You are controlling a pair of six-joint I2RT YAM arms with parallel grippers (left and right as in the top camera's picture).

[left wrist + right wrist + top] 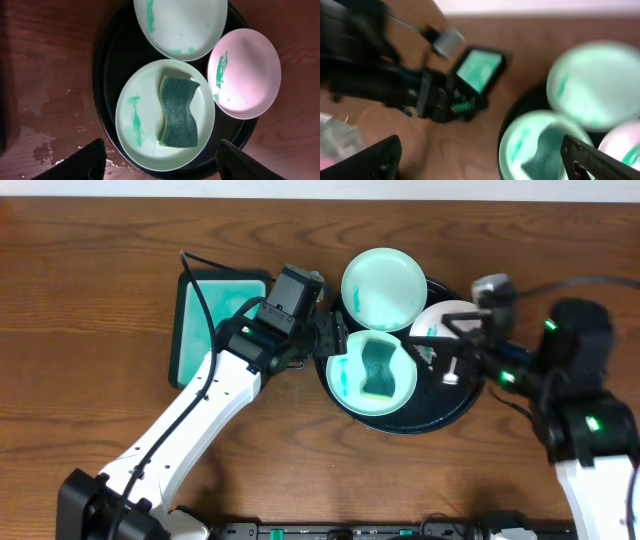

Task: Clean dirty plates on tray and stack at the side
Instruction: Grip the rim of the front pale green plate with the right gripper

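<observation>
3 plates sit on or at the black tray (400,427), centre-right of overhead view. The upper plate (384,288) overhangs the tray's top rim. The pink plate (448,318) sits at right, partly hidden by the R gripper (480,150). The middle plate (350,380) lies flat in the tray w/ a sponge (378,370) on it. All 3 show teal smears in the L wrist view.

L gripper (160,150) hangs over the tray's left edge near the middle plate, jaws apart, nothing held. R gripper is spread wide, empty; its cam is blurred. Teal rect tray (205,320) is at left, apart from the rest.

Handling, prob.: plates look light, stiff, glossy, so likely slippery, esp. if wet. They're shallow, so pinch the raised rim, one finger inside, one under. Sponge is soft and squashes; take it across its narrow waist, green side up.
</observation>
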